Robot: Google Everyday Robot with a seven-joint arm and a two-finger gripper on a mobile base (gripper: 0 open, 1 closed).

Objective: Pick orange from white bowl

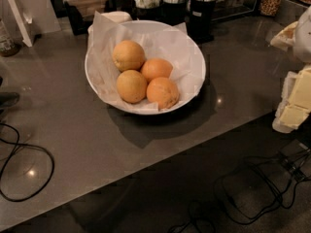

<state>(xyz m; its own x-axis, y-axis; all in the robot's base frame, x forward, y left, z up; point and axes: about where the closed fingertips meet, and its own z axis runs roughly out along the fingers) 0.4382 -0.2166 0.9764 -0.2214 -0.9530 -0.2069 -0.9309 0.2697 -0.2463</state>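
Note:
The white bowl stands on the grey counter, lined with crinkled white paper. Four oranges lie in it. The orange is the pale yellow-orange one at the back left. A slightly smaller yellow-orange one lies in front of it. Two deeper reddish-orange ones lie to the right. My gripper, white and pale yellow, is at the right edge of the view. It is well to the right of the bowl and touches nothing in it.
Black holders with napkins and cutlery stand right behind the bowl. A white sign stand is at the back left. A black cable loops over the counter's left. The counter's front edge runs diagonally, with cables on the floor below.

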